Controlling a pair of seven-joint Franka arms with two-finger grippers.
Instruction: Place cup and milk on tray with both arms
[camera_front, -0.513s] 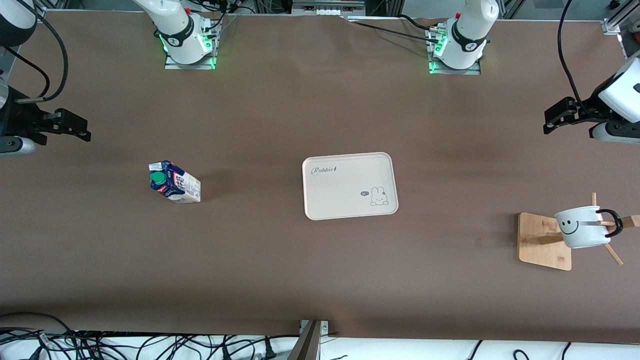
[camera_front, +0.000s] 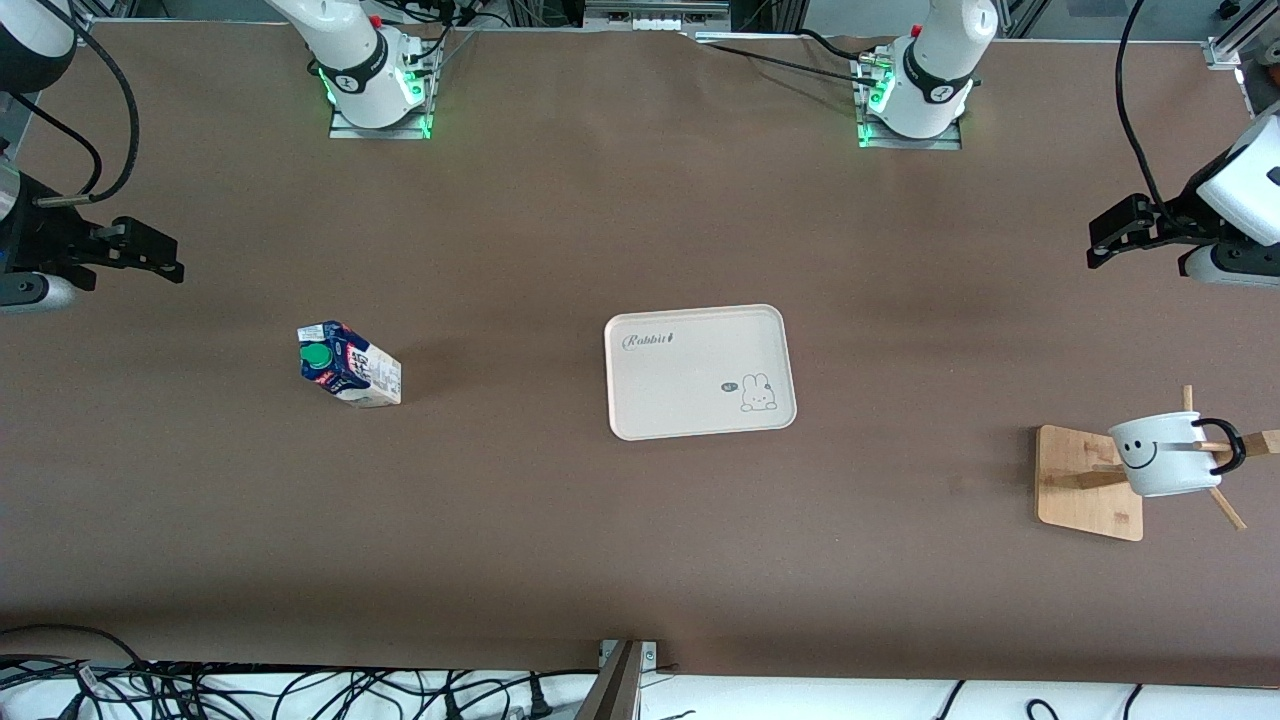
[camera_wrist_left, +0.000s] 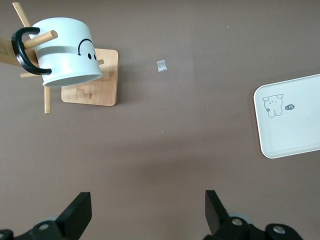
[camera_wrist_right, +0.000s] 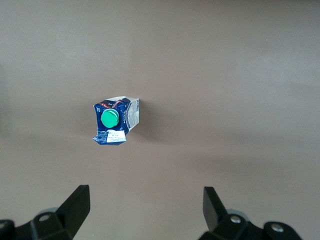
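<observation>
Table (camera_front: 640, 560): brown surface carrying every item listed below.

2 arms: white with dark grey joints. The left gripper (camera_front: 1105, 243) hangs over the table's left-arm end with its fingers (camera_wrist_left: 80, 212) spread wide and nothing between them. The right gripper (camera_front: 160, 257) hangs over the right-arm end, fingers (camera_wrist_right: 75, 205) equally wide, holding nothing.

Tray (camera_front: 700, 400): cream rectangle, rounded corners, raised rim, "Rabbit" lettering in 1 corner and a small bunny drawing. Flat at mid-table, between the 2 grippers and well apart from both.

Wooden rack (camera_front: 1085, 485): pale square base with pegs, on the table nearer the front camera than the spot under the left gripper.

Cup (camera_front: 1165, 455): white mug, black smiley face, black loop handle. Hung tilted on a rack peg by the handle, below the left gripper's height and apart from it.

Milk (camera_front: 350, 365): small dark blue and cream carton, round green cap, red-white print. Stands upright, apart from the right gripper, toward the tray from it.
</observation>
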